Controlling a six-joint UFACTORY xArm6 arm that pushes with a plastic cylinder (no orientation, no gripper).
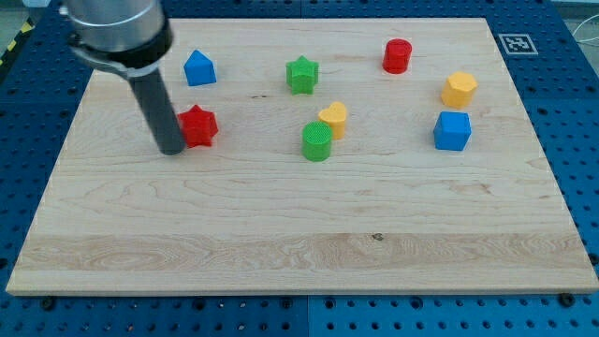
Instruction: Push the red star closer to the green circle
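Observation:
The red star (199, 125) lies on the wooden board at the view's upper left. My tip (171, 148) rests on the board right against the star's left side, touching or nearly touching it. The green circle (317, 141) stands near the board's middle, well to the right of the star. The rod rises from the tip toward the view's top left.
A yellow heart (333, 119) touches the green circle's upper right. A green star (301, 75), a blue triangular block (199, 68), a red cylinder (397, 56), a yellow hexagon (459, 89) and a blue cube (452, 130) lie about. The wooden board (299, 253) has blue pegboard around it.

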